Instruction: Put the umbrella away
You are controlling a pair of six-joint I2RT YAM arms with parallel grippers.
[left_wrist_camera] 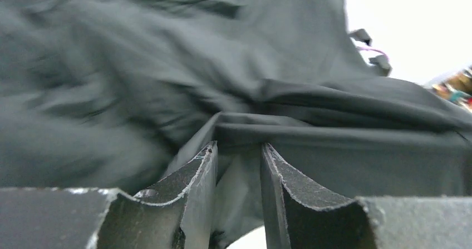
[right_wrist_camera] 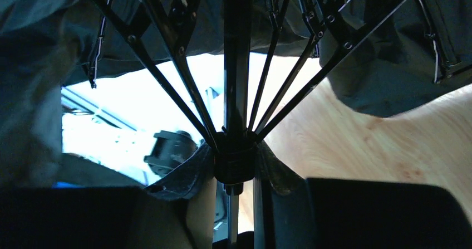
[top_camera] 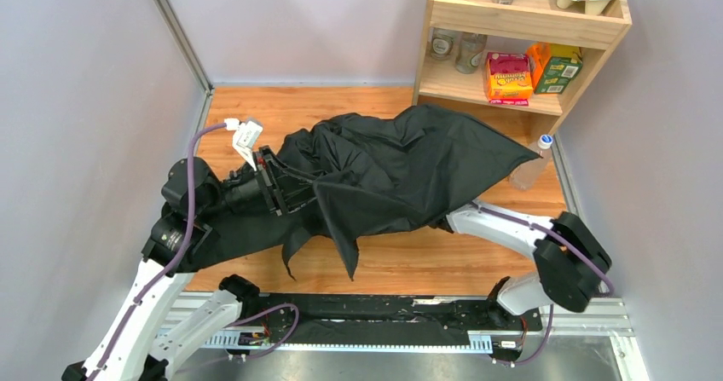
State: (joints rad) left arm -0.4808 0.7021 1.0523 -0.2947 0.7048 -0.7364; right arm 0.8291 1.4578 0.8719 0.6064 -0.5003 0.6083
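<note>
Across the table's middle the umbrella [top_camera: 401,168] sprawls half-open; our left gripper [left_wrist_camera: 238,162] is part-open at limp, slippery canopy [left_wrist_camera: 167,65], our right gripper [right_wrist_camera: 235,170] clamps the stiff runner [right_wrist_camera: 235,151]; we'd grip there, sparing thin ribs [right_wrist_camera: 167,87].

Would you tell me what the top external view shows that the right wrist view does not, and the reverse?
Only the top view: the shelf with groceries, the bottle beside it, and the whole umbrella draped over the table. Only the right wrist view: the underside, with ribs fanning from the hub on the shaft, and the right tool flanking that hub. Both: the black fabric and the wooden table.
</note>
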